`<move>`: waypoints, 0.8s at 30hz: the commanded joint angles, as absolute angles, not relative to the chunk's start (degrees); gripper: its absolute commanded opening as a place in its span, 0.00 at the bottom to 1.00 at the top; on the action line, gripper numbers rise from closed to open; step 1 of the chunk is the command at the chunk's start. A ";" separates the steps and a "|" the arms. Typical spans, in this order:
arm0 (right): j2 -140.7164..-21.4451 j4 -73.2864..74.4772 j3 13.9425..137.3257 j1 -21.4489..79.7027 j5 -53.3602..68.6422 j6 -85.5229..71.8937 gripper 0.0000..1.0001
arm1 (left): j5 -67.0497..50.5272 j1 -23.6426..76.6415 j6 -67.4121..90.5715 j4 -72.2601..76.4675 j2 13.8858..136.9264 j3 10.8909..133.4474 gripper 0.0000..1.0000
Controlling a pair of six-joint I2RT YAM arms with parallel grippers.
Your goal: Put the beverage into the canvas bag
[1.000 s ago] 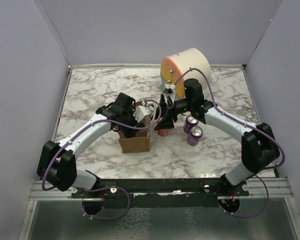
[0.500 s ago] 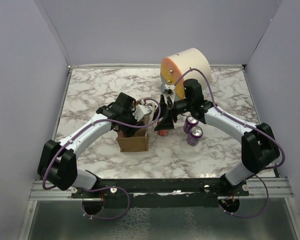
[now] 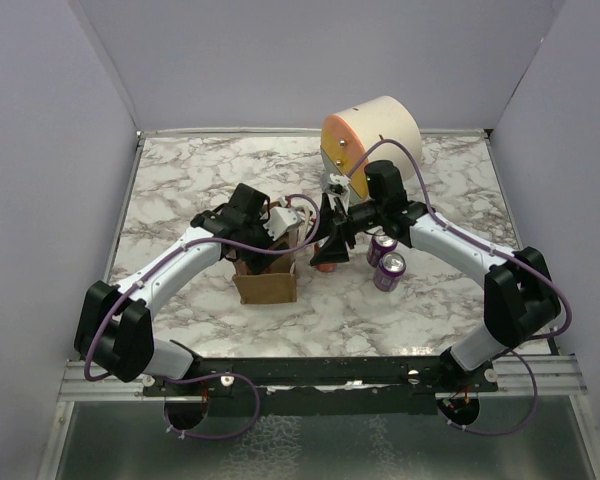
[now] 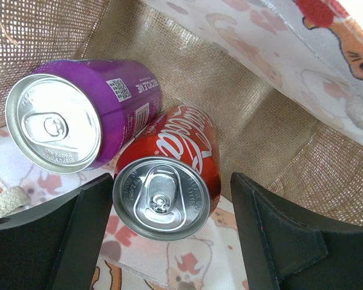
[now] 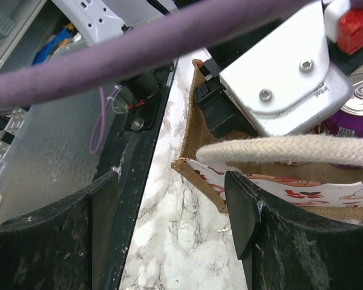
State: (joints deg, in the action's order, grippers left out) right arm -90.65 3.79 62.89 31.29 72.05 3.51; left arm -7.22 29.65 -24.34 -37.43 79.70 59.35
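The canvas bag [image 3: 266, 285] is a tan boxy tote standing in the middle of the table. In the left wrist view I look down into the bag [image 4: 260, 121]. A purple can [image 4: 78, 115] and a red cola can [image 4: 169, 181] stand inside it. My left gripper [image 4: 172, 235] is open inside the bag's mouth, its fingers either side of the red can's top, with a gap on the right. My right gripper [image 5: 169, 235] is open beside the bag's corner [image 5: 199, 175]. The white rope handle [image 5: 290, 148] lies just above its right finger [image 5: 254, 241].
Two purple cans [image 3: 386, 260] stand on the marble right of the right gripper. A reddish object [image 3: 327, 263] shows under that gripper, beside the bag. The cream-and-orange drum [image 3: 372, 130] lies at the back. White walls enclose the table.
The bag's near face has shifted slightly to the left. Both grippers have moved only a little inside and beside the bag.
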 commanded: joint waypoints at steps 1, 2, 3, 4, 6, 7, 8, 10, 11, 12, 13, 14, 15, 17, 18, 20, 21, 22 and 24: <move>-87.90 7.92 64.65 31.72 69.26 9.44 0.70 | -6.86 29.62 -23.91 -36.99 77.65 61.19 0.81; -87.55 8.37 64.53 31.67 68.88 10.05 0.71 | -6.86 29.62 -23.82 -37.06 77.55 61.36 0.81; -87.21 8.92 64.45 31.71 68.50 10.75 0.71 | -6.87 29.62 -23.79 -37.09 77.26 61.54 0.82; -86.93 9.61 64.36 31.70 68.14 11.64 0.72 | -6.86 29.62 -23.81 -37.22 77.09 61.65 0.82; -86.31 10.87 64.17 31.65 67.24 13.25 0.72 | -6.78 29.61 -23.83 -37.33 76.70 61.84 0.84; -85.97 11.62 64.06 31.72 66.84 14.08 0.73 | -6.70 29.62 -23.81 -37.45 76.53 62.01 0.84; -85.63 12.46 63.96 31.67 66.43 14.94 0.73 | -6.63 29.62 -23.82 -37.55 76.27 62.14 0.85; -84.88 14.21 63.90 31.65 65.24 16.84 0.74 | -6.19 29.59 -23.98 -37.91 75.79 62.60 0.88; -84.52 15.11 63.78 31.65 64.58 17.79 0.74 | -6.00 29.60 -24.11 -38.10 75.49 63.06 0.89; -84.00 15.85 63.61 31.64 63.88 18.63 0.75 | -5.90 29.60 -24.28 -38.27 75.19 63.25 0.89; -83.40 16.31 63.25 31.62 63.18 19.27 0.75 | -5.86 29.57 -24.65 -38.47 74.82 63.55 0.90; -82.88 16.31 62.78 31.64 62.47 19.36 0.75 | -5.88 29.61 -25.01 -38.57 74.36 63.74 0.90; -82.16 15.90 62.18 31.64 61.92 19.00 0.75 | -5.89 29.62 -25.45 -38.70 73.91 63.92 0.91; -80.94 14.81 60.97 31.53 61.02 18.47 0.75 | -5.97 29.57 -26.22 -39.16 72.81 64.55 0.92; -80.56 14.69 60.65 31.55 60.51 18.46 0.75 | -6.10 29.55 -26.65 -39.34 72.25 65.06 0.93; -80.12 14.84 60.43 31.48 58.51 18.41 0.76 | -6.59 29.53 -27.16 -39.68 70.98 66.25 0.94; -80.01 14.74 60.32 31.40 57.48 18.33 0.77 | -6.71 29.53 -27.47 -39.82 70.29 66.87 0.94; -79.84 14.50 60.16 31.30 56.13 18.03 0.77 | -6.84 29.42 -27.81 -39.82 69.72 67.45 0.95; -79.80 13.89 59.95 31.20 53.13 17.56 0.79 | -6.71 29.32 -28.24 -39.69 68.50 68.62 0.96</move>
